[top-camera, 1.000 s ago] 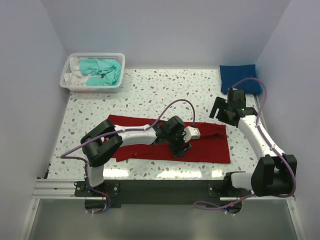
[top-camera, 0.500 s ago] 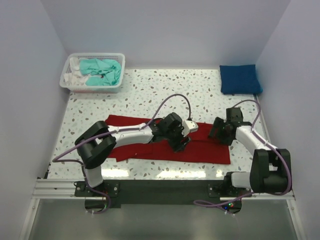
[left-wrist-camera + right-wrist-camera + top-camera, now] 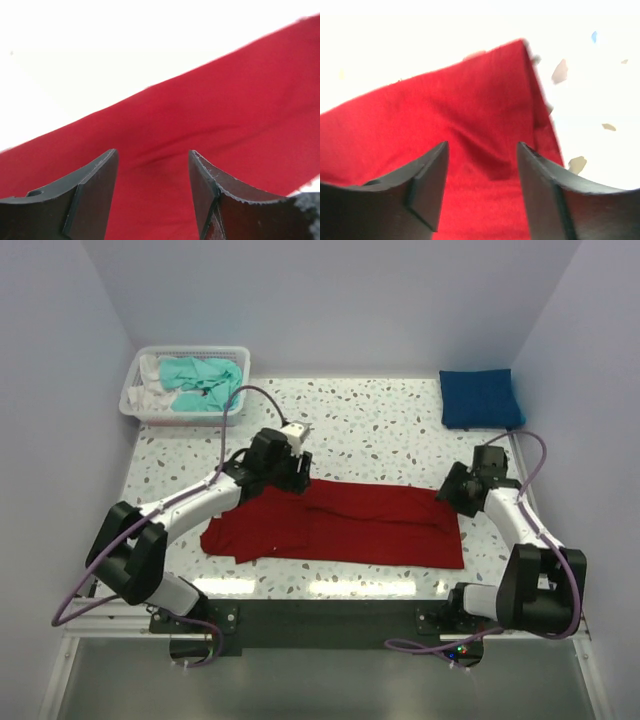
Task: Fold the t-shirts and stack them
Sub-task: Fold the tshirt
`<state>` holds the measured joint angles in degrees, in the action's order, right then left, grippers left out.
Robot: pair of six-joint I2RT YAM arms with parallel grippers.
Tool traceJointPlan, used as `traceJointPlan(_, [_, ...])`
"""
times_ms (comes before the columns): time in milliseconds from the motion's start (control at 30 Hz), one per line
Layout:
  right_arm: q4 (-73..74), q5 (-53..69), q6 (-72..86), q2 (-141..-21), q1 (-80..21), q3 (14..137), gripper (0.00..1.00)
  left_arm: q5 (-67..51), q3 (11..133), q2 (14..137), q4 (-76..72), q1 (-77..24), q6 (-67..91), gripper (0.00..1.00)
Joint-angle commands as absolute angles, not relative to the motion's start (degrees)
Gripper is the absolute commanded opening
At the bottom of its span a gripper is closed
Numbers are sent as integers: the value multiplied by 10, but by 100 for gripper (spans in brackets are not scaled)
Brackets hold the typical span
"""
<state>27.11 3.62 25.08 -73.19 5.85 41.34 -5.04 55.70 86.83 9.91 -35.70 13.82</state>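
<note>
**Jaws spread over red shirt**

My left gripper (image 3: 152, 152) and right gripper (image 3: 482, 145) hover, jaws apart, at the upper edge of the deep red t-shirt (image 3: 350, 525), mid-frame. The blue t-shirt (image 3: 480, 398) lies upper right, the teal t-shirt (image 3: 200, 383) in the basket (image 3: 185, 418) upper left.

red t-shirt (image 3: 340, 525): soft matt cloth, shallow creases
blue t-shirt (image 3: 480, 398), 1 o'clock: matt cloth, lies smooth
teal t-shirt (image 3: 200, 380), 10 o'clock: matt cloth, crumpled
basket (image 3: 185, 418): white plastic mesh, sl. sheen
table (image 3: 370, 430): speckled stone-look top, smooth, glossy glare twd 6 o'clock
left gripper (image 3: 152, 157): dark matt fingers (image 3: 90, 200) w/ serrated inner edge
right gripper (image 3: 482, 150): same dark matt finish
rail (image 3: 110, 615), 6 o'clock: bare metal, dull
</note>
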Motion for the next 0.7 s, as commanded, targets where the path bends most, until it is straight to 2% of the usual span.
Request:
traceJointPlan(0, [242, 22, 240, -746, 93, 437, 57, 24, 513, 833, 134, -304, 181, 62])
traceJointPlan(133, [188, 30, 243, -758, 118, 419, 47, 40, 477, 826, 150, -202, 204, 61])
traceJointPlan(333, [136, 69, 236, -784, 144, 398, 37, 47, 465, 850, 147, -127, 229, 61])
traceJointPlan(667, [111, 101, 225, -808, 150, 381, 36, 51, 480, 897, 149, -102, 224, 61])
